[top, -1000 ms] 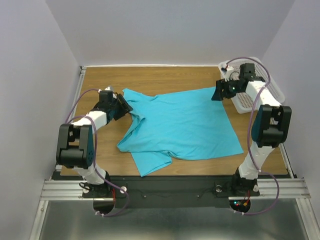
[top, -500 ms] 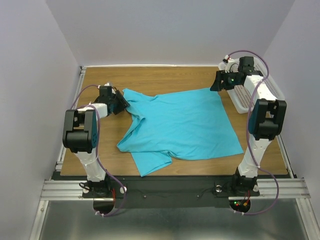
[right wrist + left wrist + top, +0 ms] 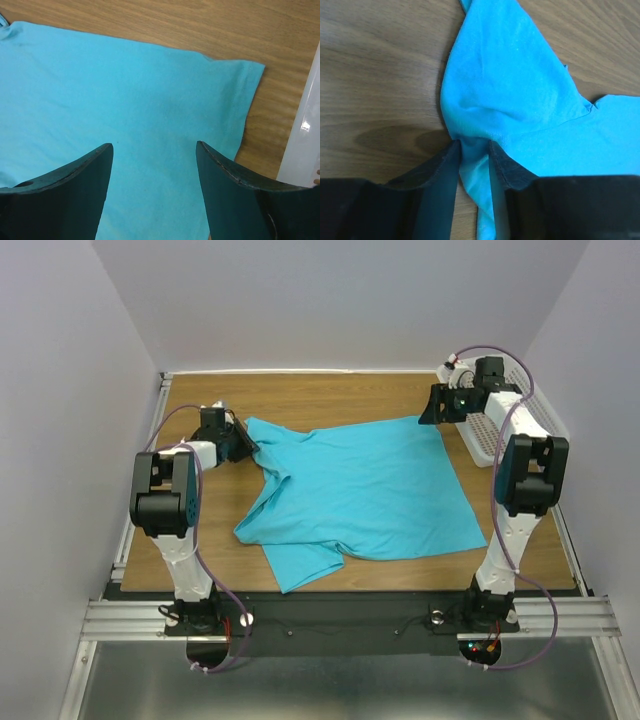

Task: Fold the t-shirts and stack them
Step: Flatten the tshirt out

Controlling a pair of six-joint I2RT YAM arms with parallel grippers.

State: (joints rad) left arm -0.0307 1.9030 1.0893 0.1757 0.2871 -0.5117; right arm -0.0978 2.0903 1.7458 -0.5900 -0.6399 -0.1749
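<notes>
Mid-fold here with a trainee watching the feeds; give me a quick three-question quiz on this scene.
1. True or false: the right pincer hangs open above the t-shirt.
2. Where on the table is the white basket? A) near left, B) far right, C) centre.
3. What is bunched between the fingers of the left pincer?
Key: 1 true; 2 B; 3 t-shirt fabric.

Turquoise t-shirt (image 3: pixel 365 485) lies spread mostly flat at centre, sleeves toward ten and seven o'clock, the former bunched.
</notes>
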